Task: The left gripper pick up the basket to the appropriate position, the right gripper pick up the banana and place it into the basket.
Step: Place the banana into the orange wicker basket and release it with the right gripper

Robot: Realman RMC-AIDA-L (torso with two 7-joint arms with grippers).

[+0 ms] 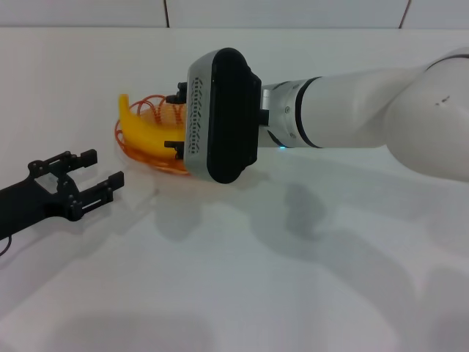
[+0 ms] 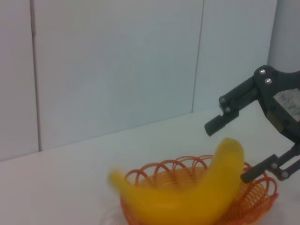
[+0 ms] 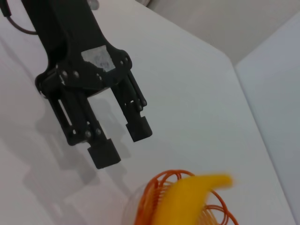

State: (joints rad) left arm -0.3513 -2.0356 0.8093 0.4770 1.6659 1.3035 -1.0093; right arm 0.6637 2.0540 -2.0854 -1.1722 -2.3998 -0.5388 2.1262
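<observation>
Seeing bright yellow curved plastic banana (image 1: pixel 144 126) already lying in shallow orange wire basket (image 1: pixel 124 149). My right gripper (image 2: pixel 243 145) beside it, jaws spread, empty. Left gripper (image 1: pixel 90 180) spread too, near basket. I judge only retreat remains.

Left claw (image 1: pixel 91 178): low, level, jaws spread, nothing between them. Right claw (image 2: pixel 234 147): stretched across toward the left claw on a bent arm, fingers (image 2: pixel 216 123) parted.

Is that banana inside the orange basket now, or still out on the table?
Inside. The banana lies in the basket, with the wire rim showing around it. The right end effector is open beside it, not gripping.
</observation>
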